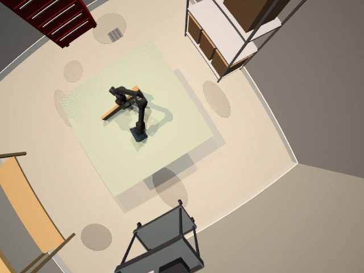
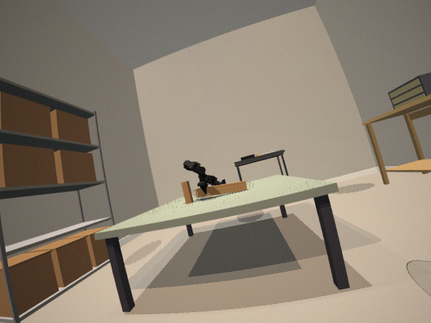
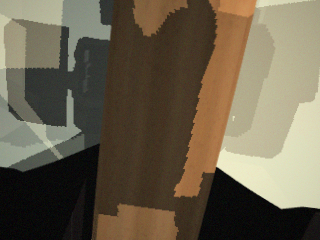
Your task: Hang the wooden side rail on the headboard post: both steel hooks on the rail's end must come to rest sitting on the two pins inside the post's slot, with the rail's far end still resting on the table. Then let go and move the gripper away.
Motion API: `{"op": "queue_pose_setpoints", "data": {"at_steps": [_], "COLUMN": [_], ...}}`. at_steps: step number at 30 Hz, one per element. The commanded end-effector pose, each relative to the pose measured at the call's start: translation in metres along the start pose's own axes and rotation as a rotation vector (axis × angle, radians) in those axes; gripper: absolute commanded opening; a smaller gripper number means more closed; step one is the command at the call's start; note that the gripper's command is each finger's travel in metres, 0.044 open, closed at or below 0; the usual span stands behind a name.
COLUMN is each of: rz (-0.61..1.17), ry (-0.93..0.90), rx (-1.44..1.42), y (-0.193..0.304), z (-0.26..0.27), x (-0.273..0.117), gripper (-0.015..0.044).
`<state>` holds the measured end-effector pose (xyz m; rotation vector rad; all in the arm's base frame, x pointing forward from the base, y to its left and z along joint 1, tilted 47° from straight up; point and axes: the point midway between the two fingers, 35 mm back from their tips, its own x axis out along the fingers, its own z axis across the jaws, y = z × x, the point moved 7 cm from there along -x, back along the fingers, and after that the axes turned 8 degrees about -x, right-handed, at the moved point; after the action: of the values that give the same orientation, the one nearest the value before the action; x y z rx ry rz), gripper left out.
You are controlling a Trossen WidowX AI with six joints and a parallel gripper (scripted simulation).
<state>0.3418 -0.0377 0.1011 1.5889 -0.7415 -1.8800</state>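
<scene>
Pale green bench [image 1: 176,129] [image 2: 222,207] under everything. On it, black arm [image 1: 141,116] [image 2: 201,170], base well apart from the post [image 1: 135,88] [image 2: 186,192]; bent at the elbow, forearm reaching across past the post's side, wrist folded down to the rail [image 1: 111,112] [image 2: 231,188] [image 3: 150,125]. For the rail: lying lengthwise along the bench, near end just beside the post, far end pointing away from it. Long axis running roughly level, aimed at the post, broad side face showing in the exterior view. Post upright. Smallest, the hand [image 1: 125,104] [image 2: 204,191] [image 3: 151,152]: pointing down, closed on the rail nearer its post end, rail between the fingers. Can't make out hooks or pins at the post; can't tell if seated.
</scene>
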Motion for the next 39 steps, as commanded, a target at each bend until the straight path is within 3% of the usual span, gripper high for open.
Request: {"op": "queue_pose_setpoints", "data": {"at_steps": [1, 39], "rz": [-0.011, -0.011], "ry": [0.014, 0.013], "rx": [0.006, 0.006], "y": [-0.0002, 0.0016], "z": [-0.0014, 0.0011], "x": [-0.0061, -0.0065], "gripper": [0.0000, 0.0000]}}
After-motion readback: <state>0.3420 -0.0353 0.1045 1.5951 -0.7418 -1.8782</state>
